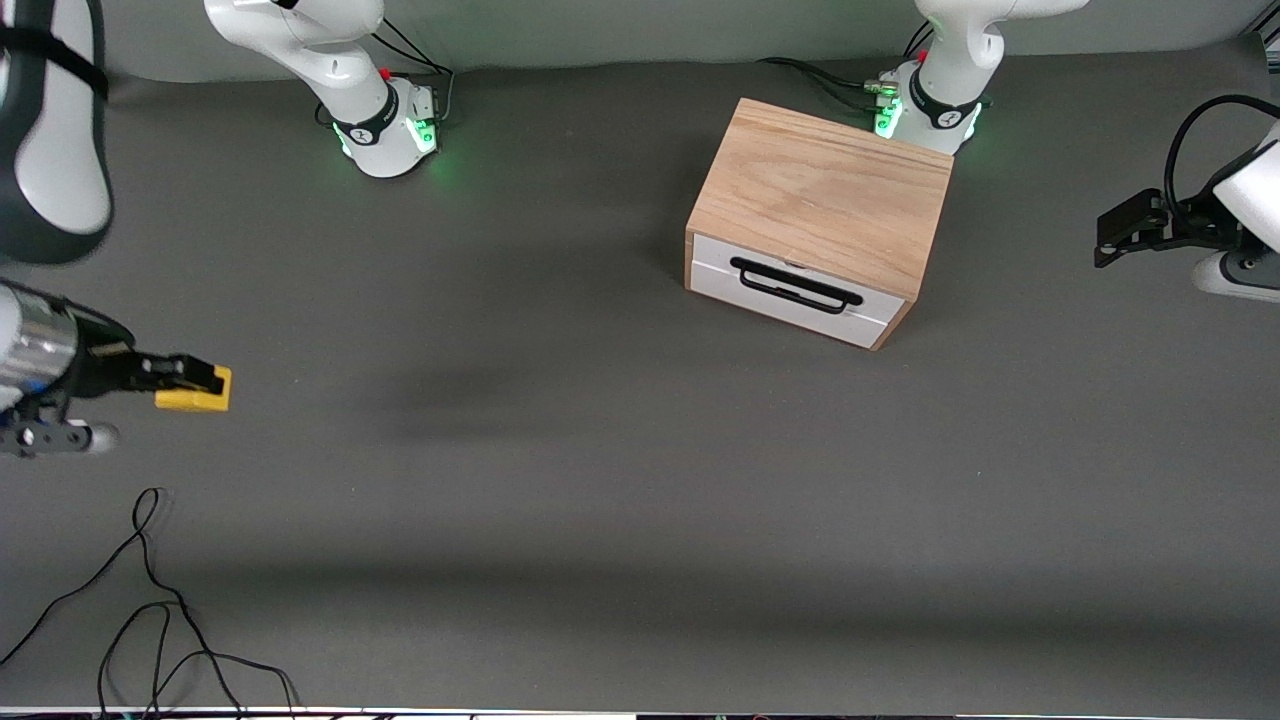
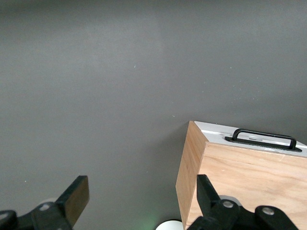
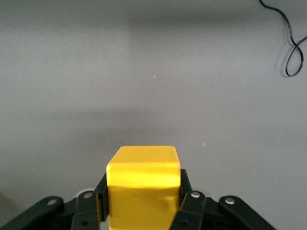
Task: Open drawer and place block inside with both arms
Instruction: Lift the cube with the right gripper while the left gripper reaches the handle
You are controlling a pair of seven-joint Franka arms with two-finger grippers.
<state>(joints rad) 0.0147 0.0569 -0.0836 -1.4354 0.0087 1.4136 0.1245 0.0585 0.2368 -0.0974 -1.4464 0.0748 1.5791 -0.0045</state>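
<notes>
The light oak cabinet point(image 1: 825, 190) stands on the grey table just in front of the left arm's base point(image 1: 925, 110). Its white drawer point(image 1: 720, 272) is shut, and the black wire handle point(image 1: 795, 285) faces the front camera. My right gripper point(image 1: 200, 378) is shut on the small yellow block point(image 1: 195, 400) and holds it above the table at the right arm's end. In the right wrist view the block point(image 3: 143, 177) fills the shut gripper point(image 3: 142, 194). My left gripper point(image 2: 142, 194) is open and empty, up over the table beside the cabinet point(image 2: 249, 177), near the left base.
A loose black cable point(image 1: 150, 600) lies on the table near the front edge at the right arm's end. A white arm part with a black bracket point(image 1: 1135, 225) reaches in at the left arm's end. The right arm's base point(image 1: 385, 125) stands along the robots' edge.
</notes>
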